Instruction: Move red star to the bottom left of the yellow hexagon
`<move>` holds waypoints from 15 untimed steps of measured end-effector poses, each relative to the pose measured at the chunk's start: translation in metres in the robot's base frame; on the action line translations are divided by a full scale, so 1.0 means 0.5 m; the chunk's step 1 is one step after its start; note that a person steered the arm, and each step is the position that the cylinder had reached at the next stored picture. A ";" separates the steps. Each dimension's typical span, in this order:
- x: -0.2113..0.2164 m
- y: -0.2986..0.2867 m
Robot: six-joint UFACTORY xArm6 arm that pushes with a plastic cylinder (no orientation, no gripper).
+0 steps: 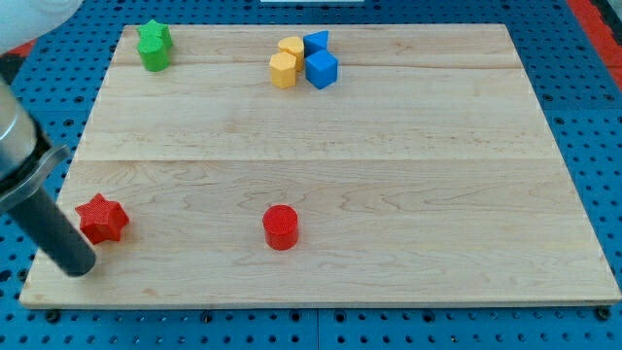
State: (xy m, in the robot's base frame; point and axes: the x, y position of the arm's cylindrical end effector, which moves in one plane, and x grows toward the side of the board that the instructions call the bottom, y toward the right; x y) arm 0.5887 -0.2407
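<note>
Wooden board (321, 146) fills most of your view, lying on a blue perforated surface (583, 117). You have no jaws to read here: the arm ends in a plain dark rod, and my tip (82, 268) sits at the view's bottom left corner of the board. Your red star (102, 218) lies just to the view's right of and slightly above my tip, very close, though you cannot tell whether they touch. Well apart from it, near the view's top centre, you find the yellow hexagon (283, 70) with a second yellow block (292, 47) just behind it. Two blue blocks (322, 69) (316, 43) sit right beside the yellow pair, on the view's right. A red cylinder (280, 227) stands alone at the bottom centre. Two green blocks (154, 46) huddle at the top left.
</note>
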 end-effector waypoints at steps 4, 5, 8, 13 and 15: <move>-0.061 -0.012; -0.162 0.047; -0.204 0.190; -0.530 0.280; -0.468 0.285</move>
State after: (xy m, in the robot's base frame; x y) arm 0.3548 -0.0981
